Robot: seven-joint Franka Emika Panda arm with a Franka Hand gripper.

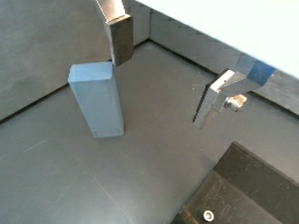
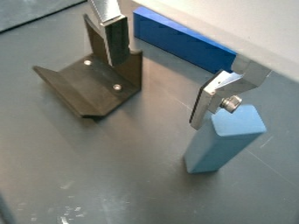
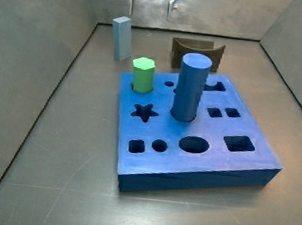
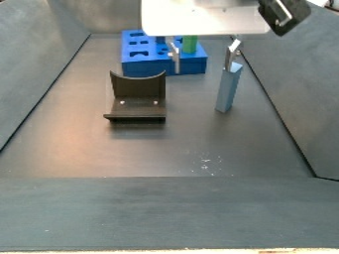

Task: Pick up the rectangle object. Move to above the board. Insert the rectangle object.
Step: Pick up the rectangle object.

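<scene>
beyond the gripper (image 4: pixel 203 52), well apart from it: the board (image 3: pixel 190 156), a thick blue block with star, round and square holes in its top, carrying a dark-blue cylinder (image 3: pixel 190 86) and a green hexagonal peg (image 3: pixel 144 75) upright in it. between board and gripper in a side view, and off the side of one finger: the fixture (image 4: pixel 135 96), a dark l-shaped bracket on its base plate, on the grey floor. just beside the other finger (image 2: pixel 218 94), touching or nearly touching it: the rectangle object (image 2: pixel 225 140), a slim light-blue bar, upright on the floor, nowhere near the board. not between the plates; outside the gap, past one finger, as both wrist views show.

gripper spread wide, silver plates far apart, nothing held, only bare floor between the pads.

judged: pick-up not yet done, alignment off. likely trouble from here: a straight descent, landing one finger on top of the bar or scraping down its face and tipping so tall and narrow a piece. closing in place would grab nothing. a sideways correction at low height could push the bar over. an off-centre or tilted grip later would mean jamming at the board's hole.
</scene>
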